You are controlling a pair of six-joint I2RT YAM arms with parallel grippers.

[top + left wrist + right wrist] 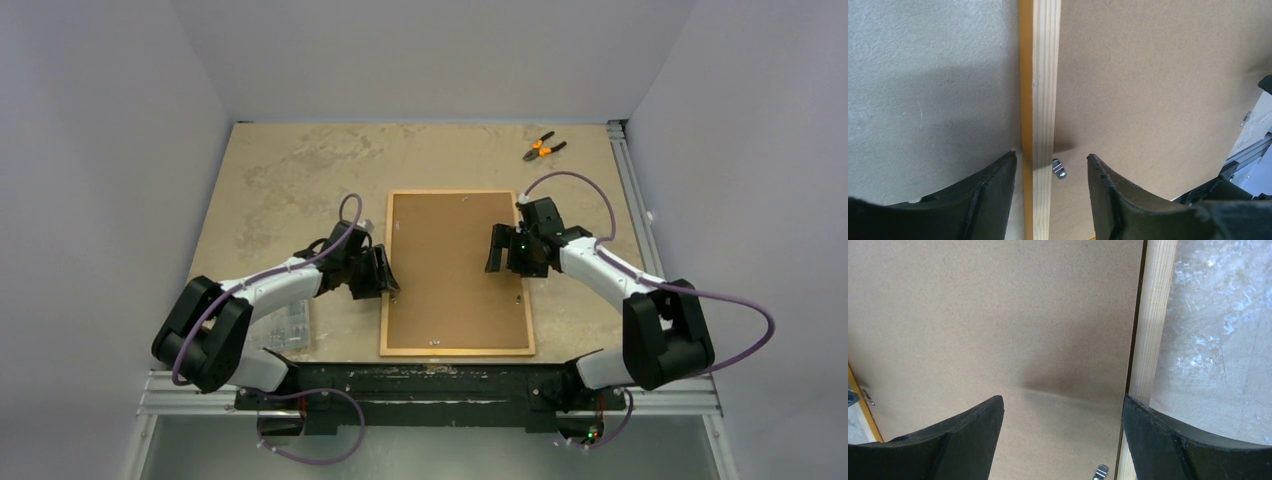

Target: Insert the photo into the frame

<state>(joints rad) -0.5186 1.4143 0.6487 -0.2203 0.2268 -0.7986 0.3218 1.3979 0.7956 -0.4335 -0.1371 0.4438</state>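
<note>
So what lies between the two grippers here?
Only the brown backing board, lying inside the frame, spans from left gripper to right gripper; the top view shows that stretch bare.

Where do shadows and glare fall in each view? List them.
Top external: even, soft light, sharp throughout. Left wrist: a broad shadow darkens the table left of the frame. Right wrist: a soft shadow band crosses the backing board; the table looks bright and patchy.
</note>
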